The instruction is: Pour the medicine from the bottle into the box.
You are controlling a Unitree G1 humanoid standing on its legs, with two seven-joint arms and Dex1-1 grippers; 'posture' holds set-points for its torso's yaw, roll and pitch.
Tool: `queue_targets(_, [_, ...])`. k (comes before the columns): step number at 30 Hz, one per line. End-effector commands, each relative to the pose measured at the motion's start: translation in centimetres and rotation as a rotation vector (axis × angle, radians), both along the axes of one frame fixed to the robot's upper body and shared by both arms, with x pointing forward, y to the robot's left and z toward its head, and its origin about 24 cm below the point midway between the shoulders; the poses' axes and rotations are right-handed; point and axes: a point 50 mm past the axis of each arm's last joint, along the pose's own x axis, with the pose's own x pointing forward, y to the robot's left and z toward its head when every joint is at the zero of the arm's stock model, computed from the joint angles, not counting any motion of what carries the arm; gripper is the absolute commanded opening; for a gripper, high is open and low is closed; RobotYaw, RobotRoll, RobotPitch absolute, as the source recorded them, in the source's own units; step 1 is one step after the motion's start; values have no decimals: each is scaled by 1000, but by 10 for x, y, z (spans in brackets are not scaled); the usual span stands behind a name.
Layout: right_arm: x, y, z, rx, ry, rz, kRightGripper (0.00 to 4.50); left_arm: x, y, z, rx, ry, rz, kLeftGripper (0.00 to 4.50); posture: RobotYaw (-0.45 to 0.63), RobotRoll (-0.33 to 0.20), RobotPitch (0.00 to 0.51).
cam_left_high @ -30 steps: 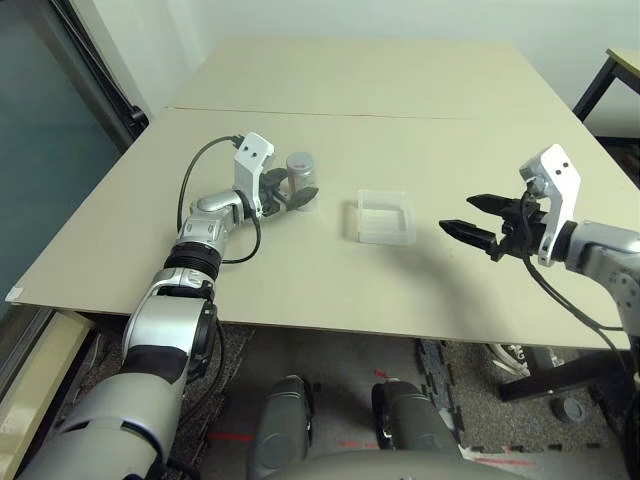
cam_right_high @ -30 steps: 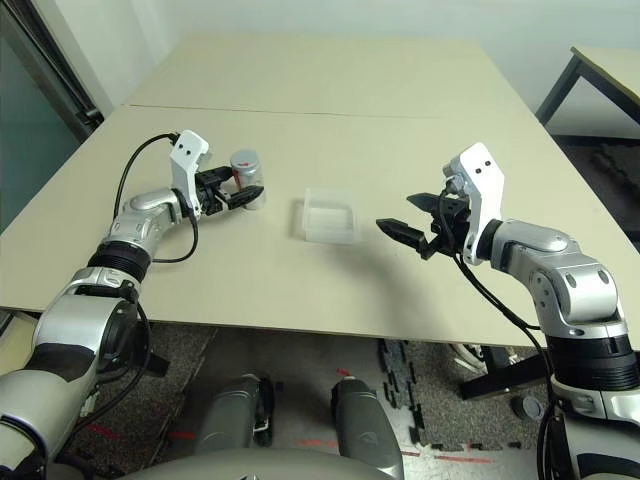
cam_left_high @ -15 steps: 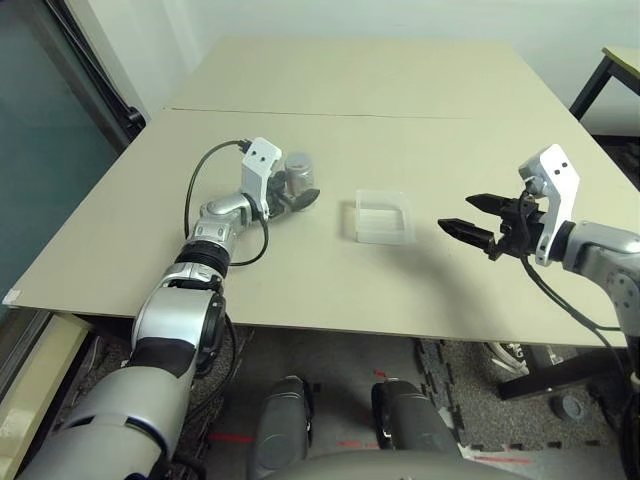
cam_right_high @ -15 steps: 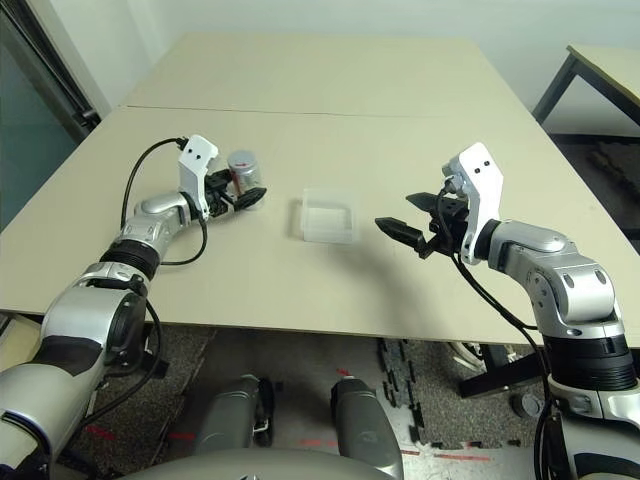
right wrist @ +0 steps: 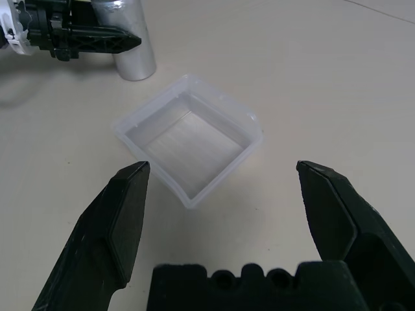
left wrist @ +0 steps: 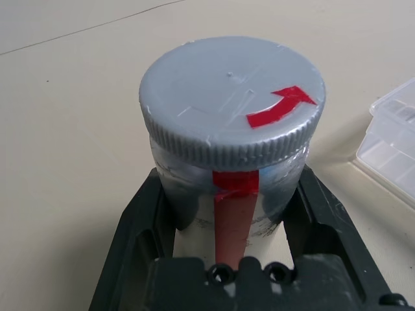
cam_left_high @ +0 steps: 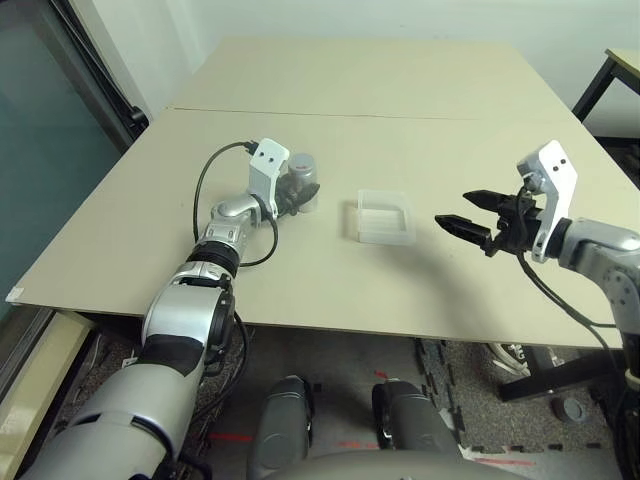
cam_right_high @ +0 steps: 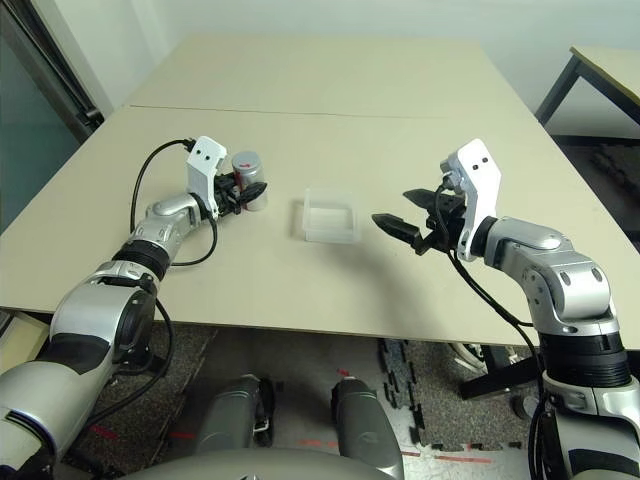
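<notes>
The left end effector (left wrist: 227,259) has its fingers on either side of the bottle (cam_left_high: 302,181), which stands capped on the tabletop (cam_left_high: 400,90), apparently to lift it; whether they press it yet I cannot tell. Earlier they were short of it. The box (cam_left_high: 385,216) sits empty at centre. The right end effector (right wrist: 230,214) hovers beside it, fingers wide apart, slightly nearer than before.

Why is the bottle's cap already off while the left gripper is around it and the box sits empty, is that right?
Not quite. The cap is on the bottle; the left wrist view shows it. The rest holds: the left gripper is around the bottle and the box sits empty.
</notes>
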Motion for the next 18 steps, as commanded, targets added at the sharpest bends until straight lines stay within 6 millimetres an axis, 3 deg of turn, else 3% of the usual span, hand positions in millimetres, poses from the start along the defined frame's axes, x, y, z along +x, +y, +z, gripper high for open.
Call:
queue_targets(1, [1,0,3,-5,3,13,4500,2,-8,16,-22,-23,-109,2458,-55,0,70])
queue_targets(5, [8,-1,8,-41,-2,66,4500,3,-15,52,-53,-48,-305,2458,-27,0,70])
queue_targets(9, [19,14,24,-22,-49,157,4500,-8,-16,78,-49,-29,-477,2458,1,0,68])
queue_targets(18, [34,68,70,71,-156,359,4500,-49,-31,94,16,18,-777,2458,41,0,69])
